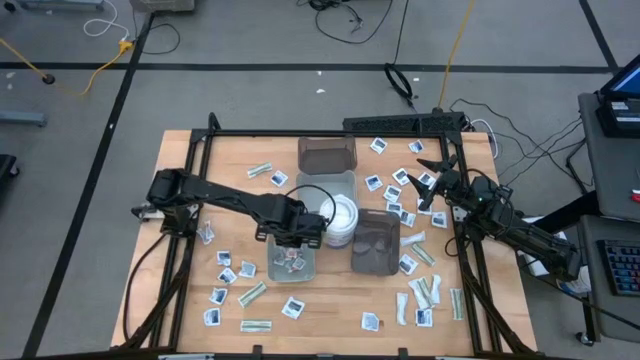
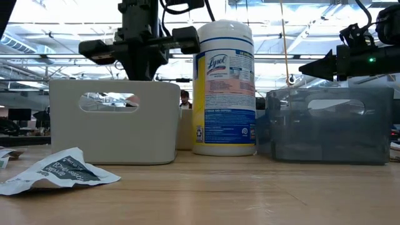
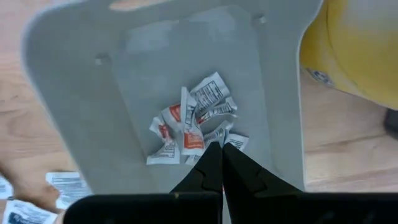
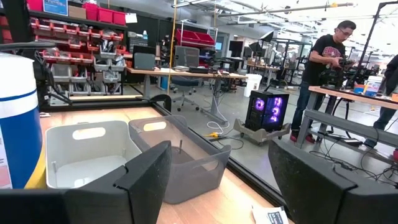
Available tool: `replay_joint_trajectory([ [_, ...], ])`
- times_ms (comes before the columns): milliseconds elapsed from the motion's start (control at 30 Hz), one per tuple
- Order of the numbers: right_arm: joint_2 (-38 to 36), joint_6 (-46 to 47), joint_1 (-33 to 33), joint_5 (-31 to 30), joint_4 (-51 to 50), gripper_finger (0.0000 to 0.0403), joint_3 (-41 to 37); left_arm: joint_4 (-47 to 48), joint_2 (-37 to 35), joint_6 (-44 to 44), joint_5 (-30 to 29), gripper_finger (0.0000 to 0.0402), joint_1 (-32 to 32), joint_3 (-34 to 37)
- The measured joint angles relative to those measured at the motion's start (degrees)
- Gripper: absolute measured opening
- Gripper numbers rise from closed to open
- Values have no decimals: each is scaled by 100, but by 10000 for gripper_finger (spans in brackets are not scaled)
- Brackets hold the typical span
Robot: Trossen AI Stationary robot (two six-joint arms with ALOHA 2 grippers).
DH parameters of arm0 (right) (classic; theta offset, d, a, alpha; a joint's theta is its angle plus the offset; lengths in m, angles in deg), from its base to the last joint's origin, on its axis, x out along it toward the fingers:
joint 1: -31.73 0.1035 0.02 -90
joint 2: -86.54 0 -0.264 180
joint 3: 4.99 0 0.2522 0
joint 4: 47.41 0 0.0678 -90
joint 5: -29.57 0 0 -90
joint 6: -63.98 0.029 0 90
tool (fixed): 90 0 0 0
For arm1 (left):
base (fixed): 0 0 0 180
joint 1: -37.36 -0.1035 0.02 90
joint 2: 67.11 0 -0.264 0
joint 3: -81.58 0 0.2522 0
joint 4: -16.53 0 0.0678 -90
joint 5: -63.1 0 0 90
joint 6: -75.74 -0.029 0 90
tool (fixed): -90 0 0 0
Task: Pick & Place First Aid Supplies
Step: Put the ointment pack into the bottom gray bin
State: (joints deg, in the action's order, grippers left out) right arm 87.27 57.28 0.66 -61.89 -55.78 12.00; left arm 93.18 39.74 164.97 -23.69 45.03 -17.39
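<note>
left gripper [image 3: 216, 163] fingers pinched shut on a thin packet, hovering above grey tray [image 1: 300, 268] with several packets [image 3: 193, 127] lying inside; drop not done yet, next needs the fingers to open over the tray; right gripper [image 1: 437, 178] spread wide over scattered packets [image 1: 400, 188], holding nothing

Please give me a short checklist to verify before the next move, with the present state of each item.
1. Left pincer is above the grey tray: ok.
2. Left pincer is shut with a packet between its tips: ok, as the left wrist view shows.
3. Packets lie inside the grey tray, on its floor: ok.
4. Right pincer is open and holds nothing: ok.
5. Loose packets remain on the table near the right pincer: ok, several.
6. Wipes tub stands upright between the trays: ok.
</note>
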Motion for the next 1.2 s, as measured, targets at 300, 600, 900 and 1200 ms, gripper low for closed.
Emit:
replay_joint_trajectory([
  [300,-1,0,-2,0,0,263,0,148,-4,225,-32,21,52,38],
  [600,0,0,0,0,0,263,-1,544,-7,387,-31,108,52,38],
  [900,0,0,-1,0,-1,263,-1,560,-43,252,-33,195,52,44],
  [1200,0,0,0,0,4,263,-1,812,-578,95,-265,207,-54,45],
])
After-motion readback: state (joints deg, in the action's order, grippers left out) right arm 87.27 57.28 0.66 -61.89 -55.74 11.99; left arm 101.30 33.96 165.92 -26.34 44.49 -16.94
